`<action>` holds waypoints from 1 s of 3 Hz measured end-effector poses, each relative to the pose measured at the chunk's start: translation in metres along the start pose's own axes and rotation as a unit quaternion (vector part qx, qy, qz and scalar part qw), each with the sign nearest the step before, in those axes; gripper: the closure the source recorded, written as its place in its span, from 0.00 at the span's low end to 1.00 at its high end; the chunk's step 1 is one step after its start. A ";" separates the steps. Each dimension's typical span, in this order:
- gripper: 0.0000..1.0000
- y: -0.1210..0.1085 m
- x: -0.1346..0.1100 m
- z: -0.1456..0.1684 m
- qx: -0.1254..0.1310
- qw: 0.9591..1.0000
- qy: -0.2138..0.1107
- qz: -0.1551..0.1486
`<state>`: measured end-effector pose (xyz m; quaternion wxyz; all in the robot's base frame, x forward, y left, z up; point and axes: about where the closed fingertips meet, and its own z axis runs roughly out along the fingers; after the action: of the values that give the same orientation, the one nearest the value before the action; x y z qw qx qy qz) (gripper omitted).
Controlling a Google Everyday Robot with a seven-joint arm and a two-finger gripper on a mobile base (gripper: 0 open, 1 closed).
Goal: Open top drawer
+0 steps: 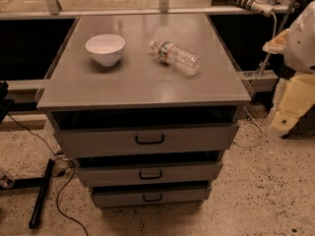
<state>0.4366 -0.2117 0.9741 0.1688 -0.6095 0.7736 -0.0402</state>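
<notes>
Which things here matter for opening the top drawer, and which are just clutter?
Job:
- top drawer
- its handle
- gripper, at the right edge, apart from the drawers

Lying about:
- bowl and bottle, on the cabinet top
- middle drawer
- bottom drawer
</notes>
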 end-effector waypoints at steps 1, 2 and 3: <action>0.00 0.010 -0.002 0.019 -0.006 1.000 -0.018 -0.020; 0.00 0.013 0.004 0.056 -0.025 0.999 -0.031 -0.034; 0.00 0.016 0.013 0.089 -0.026 0.997 -0.042 -0.053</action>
<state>0.4471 -0.2076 0.8837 0.1824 -0.6553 0.7330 -0.0034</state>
